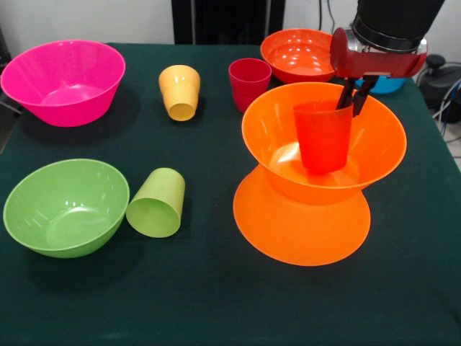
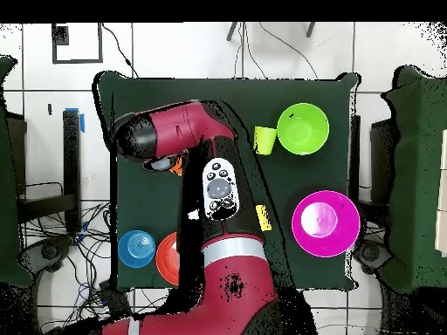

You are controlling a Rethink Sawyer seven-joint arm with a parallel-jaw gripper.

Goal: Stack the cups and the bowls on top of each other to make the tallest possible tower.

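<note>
Dark green cloth covers the table (image 1: 209, 303), with a pale wall behind it in the front view and white floor tiles and loose cables around it in the overhead view. At the right of the front view stands the tower (image 1: 310, 180) so far: one large flared glossy orange plastic bowl (image 1: 299, 231) turned upside down, a second large flared orange bowl (image 1: 374, 144) sitting upright on its base, and a smooth tapered red-orange plastic cup (image 1: 322, 137) standing inside the upper bowl, tilted slightly. The red and black arm's gripper (image 1: 354, 97) comes down from above with its dark fingers narrowed on the cup's far rim, pinching it.

Behind the tower sits a round red-orange bowl (image 1: 295, 52), and a small blue bowl (image 2: 136, 248) lies partly hidden by the arm in the front view. A magenta-red cup (image 1: 249, 83) stands upright just beside the red-orange bowl. A yellow-orange cup (image 1: 179, 91) lies on its side near the table's middle back. The large flared pink bowl (image 1: 63, 81) sits upright at the back left. At the front left rests a round lime green bowl (image 1: 65, 207), and a lime green cup (image 1: 156, 203) lies on its side just beside it, mouth toward the camera
</note>
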